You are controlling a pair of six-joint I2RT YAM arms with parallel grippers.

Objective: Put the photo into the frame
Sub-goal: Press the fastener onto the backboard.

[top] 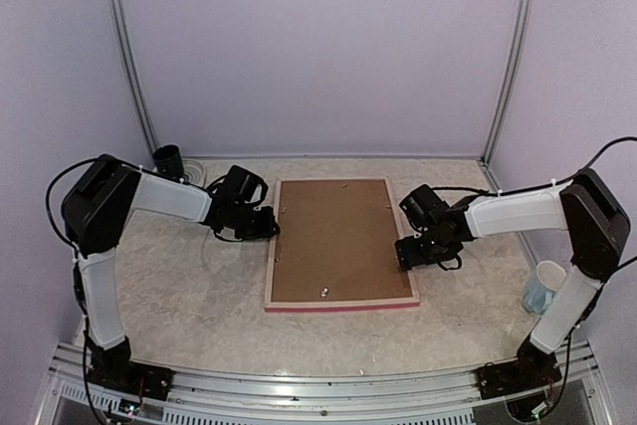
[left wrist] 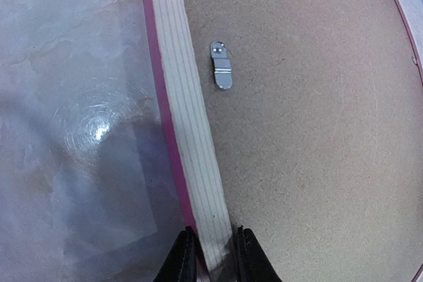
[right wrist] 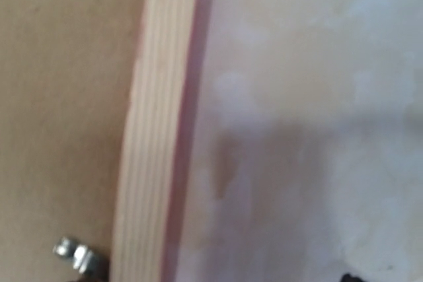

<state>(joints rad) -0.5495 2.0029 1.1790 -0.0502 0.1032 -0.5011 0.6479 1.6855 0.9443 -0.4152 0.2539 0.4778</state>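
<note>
The frame (top: pixel 341 306) lies face down in the middle of the table, its pale wood back up and its pink edge showing. A brown backing board (top: pixel 341 236) fills it. My left gripper (top: pixel 271 229) is at the frame's left rail (left wrist: pixel 188 110); in the left wrist view the gripper (left wrist: pixel 215 255) is shut on that rail, one finger on each side. A metal turn clip (left wrist: pixel 221 72) sits on the board beside it. My right gripper (top: pixel 403 254) hangs open by the frame's right rail (right wrist: pixel 155 130). The photo is hidden.
A dark cup (top: pixel 167 159) stands at the back left corner. A pale mug (top: pixel 542 288) stands at the right, close to the right arm. Metal uprights and lilac walls close in the table on three sides. Another clip (right wrist: pixel 74 253) shows by the right rail.
</note>
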